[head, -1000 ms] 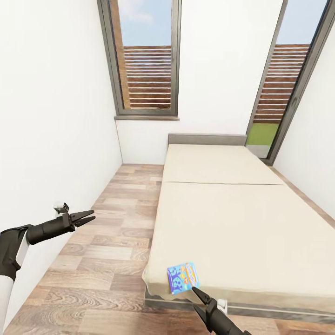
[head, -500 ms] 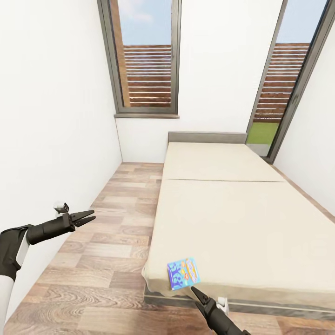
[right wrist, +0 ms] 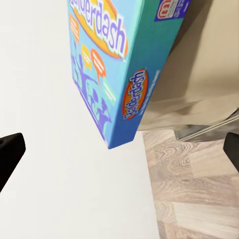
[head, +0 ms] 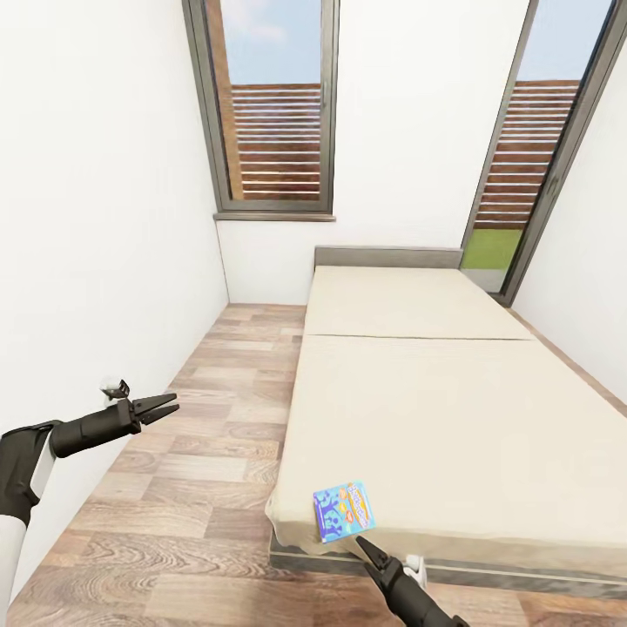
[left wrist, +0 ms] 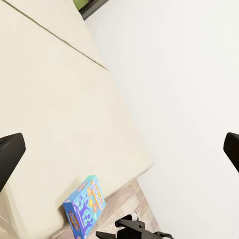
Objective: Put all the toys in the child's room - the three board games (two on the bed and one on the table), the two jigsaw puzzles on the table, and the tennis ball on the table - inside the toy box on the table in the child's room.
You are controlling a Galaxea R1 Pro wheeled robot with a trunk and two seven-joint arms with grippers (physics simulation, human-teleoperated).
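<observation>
The light blue board game lies flat near the foot corner of the bed, so the right claw comes just beside it with spread fingers, while the left claw, slightly spread and empty, hangs over the floor.

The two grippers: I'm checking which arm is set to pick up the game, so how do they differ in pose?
The right gripper sits low at the bed's near corner, tip beside the blue board game; the left gripper hangs over the wood floor, away from it. The right points up-left, the left rightwards. Both are black and hold nothing.
</observation>
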